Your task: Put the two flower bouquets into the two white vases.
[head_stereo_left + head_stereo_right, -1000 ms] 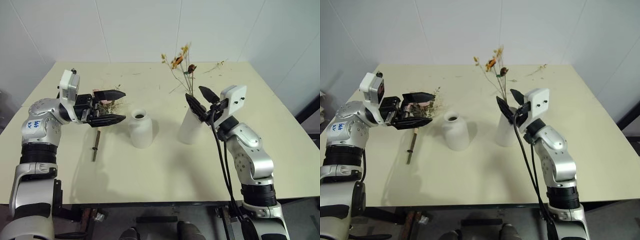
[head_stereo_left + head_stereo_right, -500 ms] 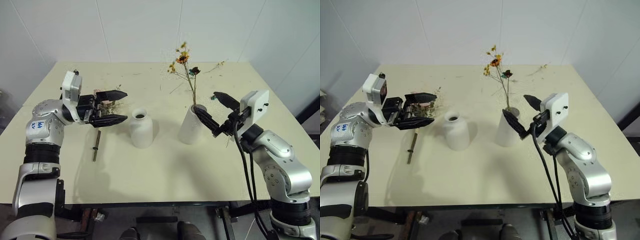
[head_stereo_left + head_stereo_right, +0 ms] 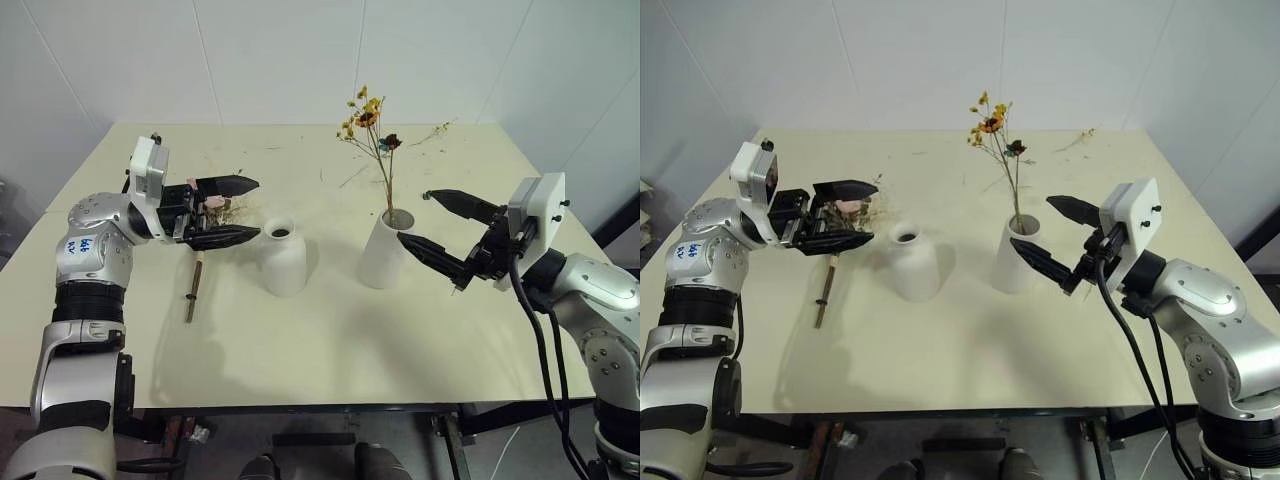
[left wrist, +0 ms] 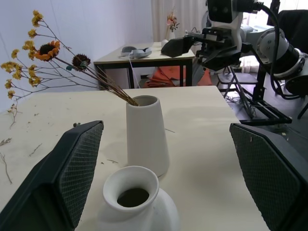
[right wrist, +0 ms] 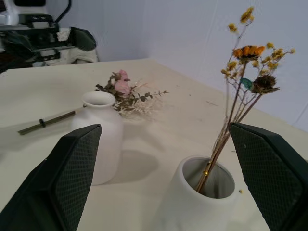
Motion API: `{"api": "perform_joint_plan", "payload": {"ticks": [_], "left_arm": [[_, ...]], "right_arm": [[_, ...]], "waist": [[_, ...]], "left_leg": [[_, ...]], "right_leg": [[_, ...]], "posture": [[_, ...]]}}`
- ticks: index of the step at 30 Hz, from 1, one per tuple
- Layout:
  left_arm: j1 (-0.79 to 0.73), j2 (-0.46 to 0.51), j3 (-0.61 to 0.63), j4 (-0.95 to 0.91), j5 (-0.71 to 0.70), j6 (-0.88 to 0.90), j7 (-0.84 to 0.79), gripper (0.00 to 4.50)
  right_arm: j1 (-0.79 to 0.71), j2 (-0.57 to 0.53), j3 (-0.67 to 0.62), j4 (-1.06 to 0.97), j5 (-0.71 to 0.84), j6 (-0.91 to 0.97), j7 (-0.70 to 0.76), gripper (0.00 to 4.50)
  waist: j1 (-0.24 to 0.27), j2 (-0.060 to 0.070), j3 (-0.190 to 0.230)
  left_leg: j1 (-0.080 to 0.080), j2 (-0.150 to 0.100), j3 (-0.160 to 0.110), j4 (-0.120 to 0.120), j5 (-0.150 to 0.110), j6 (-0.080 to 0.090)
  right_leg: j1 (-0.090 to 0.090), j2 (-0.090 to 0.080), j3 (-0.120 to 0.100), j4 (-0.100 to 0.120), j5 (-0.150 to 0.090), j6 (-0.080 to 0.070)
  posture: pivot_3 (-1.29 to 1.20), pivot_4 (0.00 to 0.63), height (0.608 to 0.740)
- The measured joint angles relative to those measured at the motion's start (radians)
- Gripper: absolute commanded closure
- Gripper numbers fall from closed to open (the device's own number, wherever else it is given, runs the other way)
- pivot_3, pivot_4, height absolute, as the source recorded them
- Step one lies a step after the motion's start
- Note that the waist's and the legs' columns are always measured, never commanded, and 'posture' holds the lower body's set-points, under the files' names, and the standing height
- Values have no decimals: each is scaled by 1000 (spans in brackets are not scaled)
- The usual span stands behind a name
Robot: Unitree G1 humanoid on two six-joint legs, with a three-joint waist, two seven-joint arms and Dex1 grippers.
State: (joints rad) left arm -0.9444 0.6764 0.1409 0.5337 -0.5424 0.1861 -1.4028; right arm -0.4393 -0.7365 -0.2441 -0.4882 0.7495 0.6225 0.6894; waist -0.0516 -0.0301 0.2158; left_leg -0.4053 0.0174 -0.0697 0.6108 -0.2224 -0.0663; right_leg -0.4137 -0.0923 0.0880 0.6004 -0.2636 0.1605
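Nearest the front edge of the cream table (image 3: pixel 330 350), the right gripper (image 3: pixel 436 226) hangs with jaws spread wide and empty, just right of the tall cylinder vase (image 3: pixel 385 248), where the yellow-orange sprig (image 3: pixel 372 125) already stands upright.

Left of it, the bottle-shaped vase (image 3: pixel 282 256) is empty. The rose bunch (image 5: pixel 126 94) lies flat on the table beyond and left of that vase, its brown stem (image 3: pixel 192 288) running toward the front edge, blooms toward the back.

The left gripper (image 3: pixel 233 209), jaws also spread and empty, hovers above the blooms, pointing at the bottle-shaped vase; it is the farther gripper.

Twig scraps (image 3: pixel 437 130) dot the far right corner; white walls close the room.
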Motion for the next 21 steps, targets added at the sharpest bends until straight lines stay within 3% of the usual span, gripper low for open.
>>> {"api": "perform_joint_plan", "payload": {"ticks": [4, 11, 16, 21], "left_arm": [[123, 0, 66, -172, 33, 66, 274, 0], [303, 31, 75, -481, 159, 304, 672, 0], [389, 48, 60, -650, 197, 559, 836, 0], [412, 31, 49, -771, 194, 785, 941, 0]], "right_arm": [[-54, -147, -23, 76, 68, 46, 165, 25], [-91, -238, 0, 160, 119, 56, 435, 25], [-144, -246, 56, 237, 114, 63, 552, 25], [-177, -244, 99, 280, 83, 62, 575, 25]], "waist": [[0, 0, 0], [4, -1, 0], [3, -1, 0], [9, -1, 0]], "left_leg": [[0, 1, 0, 0, -1, 1], [0, 0, 0, 1, -1, 1], [0, 0, 0, 1, -1, 1], [-1, 0, 0, 1, -2, 0]], "right_leg": [[0, 0, 0, 0, 0, 1], [1, 0, 0, -2, 0, 2], [1, 0, 0, -2, 0, 1], [1, 0, 0, -4, 0, 1]], "posture": [[0, 150, 740], [0, 150, 740], [0, 150, 740], [0, 150, 740]]}}
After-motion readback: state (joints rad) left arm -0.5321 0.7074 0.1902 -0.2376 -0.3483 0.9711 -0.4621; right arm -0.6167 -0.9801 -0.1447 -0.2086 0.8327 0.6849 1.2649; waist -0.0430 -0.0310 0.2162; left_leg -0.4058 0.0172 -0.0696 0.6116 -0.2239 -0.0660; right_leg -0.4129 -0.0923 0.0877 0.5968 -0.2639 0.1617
